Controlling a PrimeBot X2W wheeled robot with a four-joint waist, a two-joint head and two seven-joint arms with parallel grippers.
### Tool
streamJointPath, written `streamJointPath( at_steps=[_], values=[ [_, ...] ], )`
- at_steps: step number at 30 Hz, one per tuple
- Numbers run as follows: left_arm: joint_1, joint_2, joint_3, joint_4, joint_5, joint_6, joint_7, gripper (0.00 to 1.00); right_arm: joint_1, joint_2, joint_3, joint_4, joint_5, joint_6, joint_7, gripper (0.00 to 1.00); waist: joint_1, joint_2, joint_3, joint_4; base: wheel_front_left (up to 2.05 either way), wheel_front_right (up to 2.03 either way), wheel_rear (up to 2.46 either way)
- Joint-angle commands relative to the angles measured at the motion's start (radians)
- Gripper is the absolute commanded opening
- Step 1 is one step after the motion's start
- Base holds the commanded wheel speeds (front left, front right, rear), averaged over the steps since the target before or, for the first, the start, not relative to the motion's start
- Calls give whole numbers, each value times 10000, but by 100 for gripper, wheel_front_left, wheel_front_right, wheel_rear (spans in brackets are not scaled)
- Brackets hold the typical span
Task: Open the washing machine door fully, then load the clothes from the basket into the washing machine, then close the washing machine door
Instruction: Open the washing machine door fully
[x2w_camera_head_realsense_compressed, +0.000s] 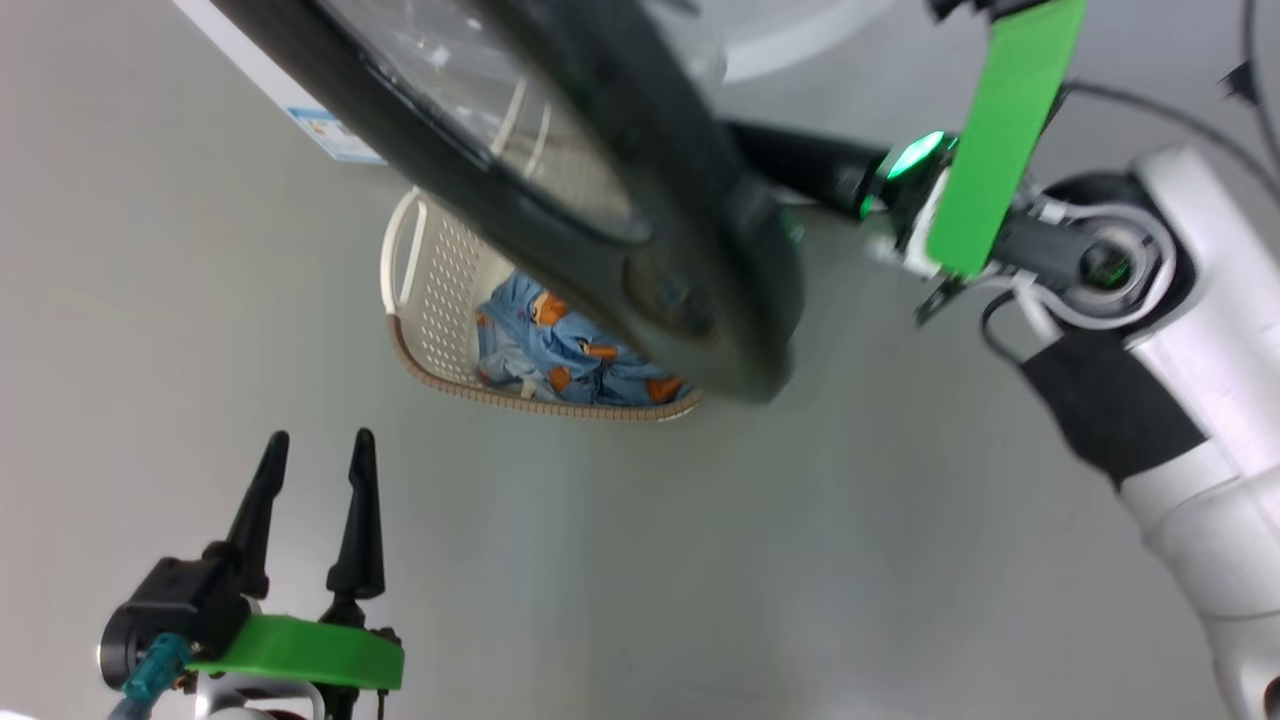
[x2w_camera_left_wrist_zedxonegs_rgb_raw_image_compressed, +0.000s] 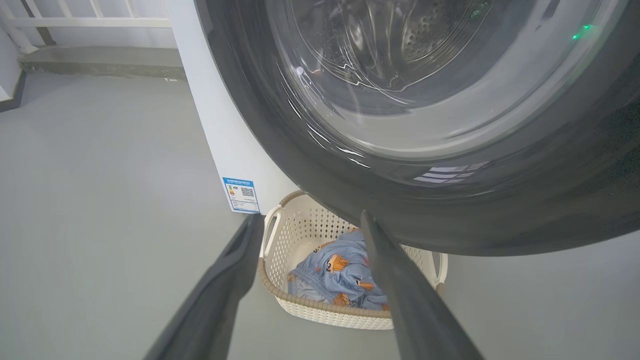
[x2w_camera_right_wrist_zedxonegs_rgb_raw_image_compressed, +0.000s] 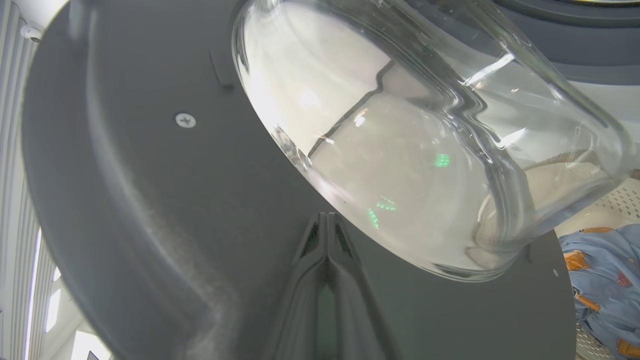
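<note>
Right tool (x2w_camera_right_wrist_zedxonegs_rgb_raw_image_compressed: 327, 216) points, clenched empty, at the washing machine door (x2w_camera_right_wrist_zedxonegs_rgb_raw_image_compressed: 150, 200); left tool (x2w_camera_head_realsense_compressed: 318, 440) gapes over grey floor (x2w_camera_head_realsense_compressed: 700, 560); blue label (x2w_camera_left_wrist_zedxonegs_rgb_raw_image_compressed: 241, 195) illegible.

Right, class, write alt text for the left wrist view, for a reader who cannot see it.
The washing machine door, glossy black rim around a bulging glass window, hangs above a cream basket holding blue printed clothes on a grey floor. The left gripper points towards the basket, its two dark fingers spread apart.
</note>
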Motion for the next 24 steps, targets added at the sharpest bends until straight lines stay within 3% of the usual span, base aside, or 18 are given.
streamJointPath(
  at_steps=[1,24],
  values=[
    [126,191,382,-137,-4,-3,-65,100,345,387,210,-403,132,35,112,0,0,0,-332,16,0,0,0],
    [482,191,-76,294,-256,38,-65,100,2014,2145,1876,129,31,35,-511,0,0,0,-1939,1177,0,0,0]
  ],
)
